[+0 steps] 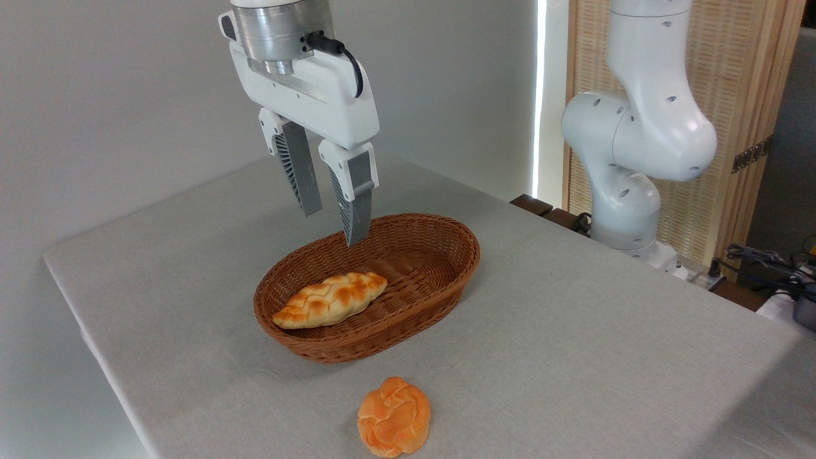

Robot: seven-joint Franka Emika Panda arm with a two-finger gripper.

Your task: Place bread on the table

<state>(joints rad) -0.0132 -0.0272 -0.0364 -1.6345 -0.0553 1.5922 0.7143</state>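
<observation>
The bread (393, 417), a small round orange-golden bun with a knotted top, lies on the light-grey table (574, 331) near the front edge, in front of the basket. My gripper (333, 226) hangs above the far left rim of the basket, well behind the bun. Its two fingers are open with nothing between them.
A brown oval wicker basket (440, 280) stands mid-table and holds a longer pale-golden braided loaf (331, 299). The robot's white base (631, 210) rises at the table's back right. Cables and a device (784, 274) lie at the far right.
</observation>
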